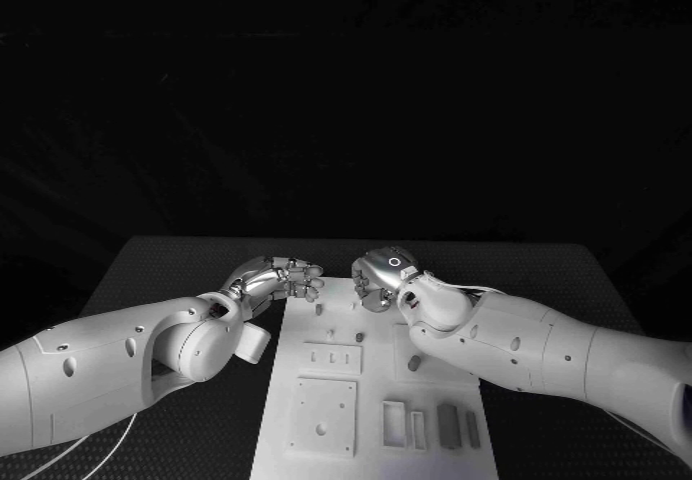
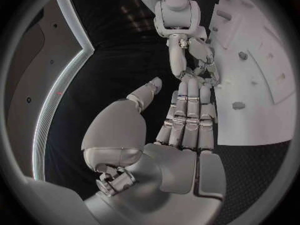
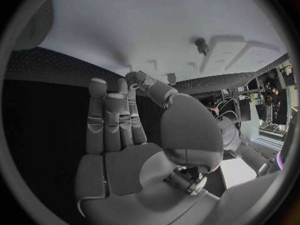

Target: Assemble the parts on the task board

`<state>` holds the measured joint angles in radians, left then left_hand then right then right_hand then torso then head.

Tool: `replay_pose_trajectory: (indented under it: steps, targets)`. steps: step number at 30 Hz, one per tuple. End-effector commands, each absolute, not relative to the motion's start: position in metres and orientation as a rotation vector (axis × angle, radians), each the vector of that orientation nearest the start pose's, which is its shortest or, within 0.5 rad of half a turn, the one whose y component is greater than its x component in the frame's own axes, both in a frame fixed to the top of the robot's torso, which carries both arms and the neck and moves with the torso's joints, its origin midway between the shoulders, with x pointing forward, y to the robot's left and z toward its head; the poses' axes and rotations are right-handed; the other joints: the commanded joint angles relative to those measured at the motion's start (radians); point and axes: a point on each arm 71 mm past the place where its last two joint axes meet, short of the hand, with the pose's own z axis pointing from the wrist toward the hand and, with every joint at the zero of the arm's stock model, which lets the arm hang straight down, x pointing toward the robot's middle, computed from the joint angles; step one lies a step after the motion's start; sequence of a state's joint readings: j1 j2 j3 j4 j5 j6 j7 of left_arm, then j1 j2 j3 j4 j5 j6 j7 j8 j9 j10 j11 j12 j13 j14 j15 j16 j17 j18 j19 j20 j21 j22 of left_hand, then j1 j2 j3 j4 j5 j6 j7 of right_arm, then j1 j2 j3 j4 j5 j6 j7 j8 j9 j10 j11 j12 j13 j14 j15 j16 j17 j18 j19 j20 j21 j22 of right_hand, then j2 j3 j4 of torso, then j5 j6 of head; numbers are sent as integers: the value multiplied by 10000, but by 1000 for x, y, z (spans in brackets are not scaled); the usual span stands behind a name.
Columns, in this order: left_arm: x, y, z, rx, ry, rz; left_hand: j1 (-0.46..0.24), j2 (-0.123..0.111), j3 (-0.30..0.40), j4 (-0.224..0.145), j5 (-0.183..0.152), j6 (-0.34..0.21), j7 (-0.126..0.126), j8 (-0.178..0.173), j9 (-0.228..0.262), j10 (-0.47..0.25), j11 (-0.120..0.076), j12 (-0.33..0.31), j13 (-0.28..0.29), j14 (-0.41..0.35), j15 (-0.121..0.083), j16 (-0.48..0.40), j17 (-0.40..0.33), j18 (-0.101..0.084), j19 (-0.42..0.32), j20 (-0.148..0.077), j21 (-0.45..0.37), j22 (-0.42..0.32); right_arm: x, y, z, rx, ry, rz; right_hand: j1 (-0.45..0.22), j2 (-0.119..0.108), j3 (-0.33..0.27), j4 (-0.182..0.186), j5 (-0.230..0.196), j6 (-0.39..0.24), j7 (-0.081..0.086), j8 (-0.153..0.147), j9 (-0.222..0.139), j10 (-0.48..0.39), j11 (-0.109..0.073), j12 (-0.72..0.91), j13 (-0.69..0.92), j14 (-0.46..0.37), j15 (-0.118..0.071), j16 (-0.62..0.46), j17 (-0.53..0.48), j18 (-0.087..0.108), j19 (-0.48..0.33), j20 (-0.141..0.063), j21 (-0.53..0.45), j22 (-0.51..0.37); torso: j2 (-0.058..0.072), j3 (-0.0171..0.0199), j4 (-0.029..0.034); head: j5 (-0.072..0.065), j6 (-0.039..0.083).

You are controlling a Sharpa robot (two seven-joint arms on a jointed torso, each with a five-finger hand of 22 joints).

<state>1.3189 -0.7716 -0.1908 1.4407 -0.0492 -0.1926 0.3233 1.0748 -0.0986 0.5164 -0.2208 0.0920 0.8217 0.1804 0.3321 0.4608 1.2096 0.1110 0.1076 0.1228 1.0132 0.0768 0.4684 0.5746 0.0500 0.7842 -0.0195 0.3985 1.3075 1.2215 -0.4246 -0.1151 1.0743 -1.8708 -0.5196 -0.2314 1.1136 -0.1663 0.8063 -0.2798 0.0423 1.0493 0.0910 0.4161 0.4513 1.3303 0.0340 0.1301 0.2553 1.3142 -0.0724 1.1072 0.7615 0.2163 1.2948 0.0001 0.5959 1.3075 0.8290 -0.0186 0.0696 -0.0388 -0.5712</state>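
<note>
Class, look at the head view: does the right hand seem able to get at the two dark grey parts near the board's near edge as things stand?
Probably yes, but not directly. The right hand sits at the far end of the task board, holding a small part, and the dark grey parts lie uncovered just beside its own forearm, so the arm would have to draw back.

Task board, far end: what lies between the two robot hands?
Nothing: in the head view a bare strip of task board separates the left robot hand from the right robot hand; only the left holds nothing.

The task board (image 1: 361,400) looks like smooth matt white plastic — the worktop (image 1: 173,260) is dark with a rough, dotted texture. Both arms' shells look glossy white; the fingers (image 2: 187,115) have a satin metallic sheen.
</note>
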Motion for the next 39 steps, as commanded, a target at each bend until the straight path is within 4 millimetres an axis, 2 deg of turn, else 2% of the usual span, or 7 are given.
replay_pose_trajectory:
  steps: [1, 11, 29, 33, 36, 39]
  targets:
    - [503, 189, -181, -9692, 16280, -15460, -121, 1, 70, -5, -49, -19, 3, -41, 9, 25, 36, -65, 9, -32, 50, -36, 12, -65, -46, 13, 69, 165, 546, -105, -201, -4532, 13536, 3608, 132, -5, 84, 0, 63, 67, 17, 12, 244, 28, 8, 16, 0, 6, -51, 63, -16, 455, 85, -16, 49, 172, -1, -11, 2, 5, -17]
    - [503, 188, -181, -9676, 16296, -15476, -121, 1, 74, -9, -48, -18, 2, -42, 11, 27, 36, -69, 10, -33, 50, -37, 13, -65, -47, 13, 70, 166, 547, -103, -202, -4620, 13658, 3549, 134, -21, 97, -2, 63, 65, 17, 5, 246, 22, 9, 7, 12, 2, -49, 66, -24, 455, 81, -15, 48, 171, 8, -22, -5, 14, -39]
    - [503, 188, -181, -9664, 16291, -15470, -127, -4, 81, -17, -51, -18, 3, -46, 15, 32, 37, -82, 13, -33, 51, -40, 17, -65, -50, 14, 74, 166, 550, -103, -205, -4586, 13895, 3604, 103, -82, 142, 17, 63, 1, 44, -58, 242, -54, 42, -61, 57, -18, -17, 74, -69, 455, 52, 5, 36, 164, -2, -18, -29, 59, -64]
    - [503, 187, -181, -9656, 16299, -15482, -128, -5, 83, -18, -52, -19, 3, -47, 15, 32, 37, -85, 13, -33, 51, -41, 18, -65, -51, 15, 75, 166, 551, -102, -205, -4523, 13987, 3639, 16, -361, 198, 126, 58, -233, 141, -228, 191, -316, 148, -246, 68, -63, 85, 50, -146, 455, -25, 44, -4, 152, 0, -18, -25, 60, -61]
    - [503, 187, -181, -9659, 16300, -15478, -130, -6, 84, -19, -52, -20, 4, -48, 16, 33, 38, -87, 14, -34, 51, -41, 19, -65, -51, 15, 76, 166, 552, -103, -206, -4425, 14041, 3689, -72, -642, 147, 268, 57, -576, 288, -441, 113, -671, 274, -472, 42, -89, 203, 64, -187, 455, -44, 46, -14, 150, 0, -21, -22, 51, -60]
    - [503, 188, -181, -9667, 16292, -15460, -130, -7, 85, -20, -52, -21, 4, -49, 16, 33, 38, -90, 14, -34, 51, -42, 19, -65, -51, 15, 77, 166, 552, -103, -206, -4311, 14067, 3783, -74, -810, 75, 382, 59, -866, 425, -609, 47, -989, 412, -641, 14, -74, 343, 140, -192, 455, -30, 42, -1, 156, -2, -19, -25, 61, -65]
